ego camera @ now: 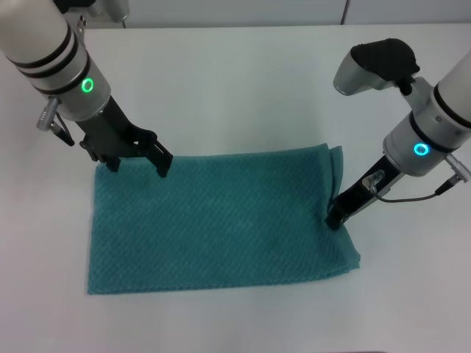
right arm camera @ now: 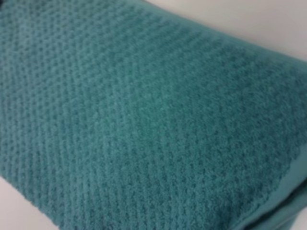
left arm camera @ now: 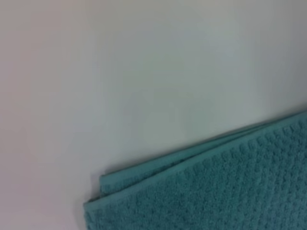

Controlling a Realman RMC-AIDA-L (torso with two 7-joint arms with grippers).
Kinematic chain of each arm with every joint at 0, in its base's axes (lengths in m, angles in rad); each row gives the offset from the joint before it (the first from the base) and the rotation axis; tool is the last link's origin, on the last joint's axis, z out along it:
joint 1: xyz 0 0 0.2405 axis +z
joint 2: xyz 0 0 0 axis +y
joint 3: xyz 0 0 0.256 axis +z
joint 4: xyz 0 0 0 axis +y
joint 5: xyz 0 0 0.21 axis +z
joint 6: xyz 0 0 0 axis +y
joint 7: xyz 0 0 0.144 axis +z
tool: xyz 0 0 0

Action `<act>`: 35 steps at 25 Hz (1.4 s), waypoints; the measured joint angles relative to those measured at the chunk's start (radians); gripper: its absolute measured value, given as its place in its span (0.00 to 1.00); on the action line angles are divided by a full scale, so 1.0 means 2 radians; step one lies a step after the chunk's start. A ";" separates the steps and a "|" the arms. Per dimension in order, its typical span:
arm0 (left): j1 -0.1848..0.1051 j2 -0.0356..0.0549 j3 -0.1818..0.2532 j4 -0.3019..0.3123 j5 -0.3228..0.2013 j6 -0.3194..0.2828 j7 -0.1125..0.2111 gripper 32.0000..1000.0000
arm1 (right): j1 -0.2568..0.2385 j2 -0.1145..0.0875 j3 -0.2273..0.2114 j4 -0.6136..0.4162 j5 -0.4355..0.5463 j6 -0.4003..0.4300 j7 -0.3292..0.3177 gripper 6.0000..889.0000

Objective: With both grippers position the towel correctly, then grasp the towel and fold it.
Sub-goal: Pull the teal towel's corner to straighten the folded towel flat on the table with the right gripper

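From the head camera, a big teal-green towel (ego camera: 221, 220) with a bumpy waffle weave lies flat on the plain white worktop (ego camera: 243, 81), in the middle. It is a wide rectangle.

The left black metal gripper (ego camera: 136, 163) sits at the towel's 10 o'clock corner. Its jaws are spread apart, with 1 finger tip at the far edge of the towel and the other at the corner. They are not grasping anything.

The right black metal gripper (ego camera: 335, 217) is at the towel's 3 o'clock edge. Its tip pinches the cloth there, and the edge is bunched up beside it. Its jaws are clenched.

From the left wrist camera, a corner of the towel (left arm camera: 211, 191) lies on the worktop (left arm camera: 144, 72). 2 layers show at the edge, 1 on top of the other.

From the right wrist camera, the towel (right arm camera: 134, 124) fills nearly all the view, very close up. A bit of worktop (right arm camera: 249, 19) shows past 2 edges.
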 joint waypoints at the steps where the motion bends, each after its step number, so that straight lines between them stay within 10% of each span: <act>1: 0.000 0.0000 0.000 0.000 0.000 0.000 0.000 0.91 | 0.000 0.000 0.000 0.000 0.001 -0.002 -0.001 0.06; 35: 0.001 0.0000 0.005 0.000 0.000 0.000 0.000 0.91 | 0.000 -0.001 -0.052 -0.003 0.042 -0.020 -0.001 0.06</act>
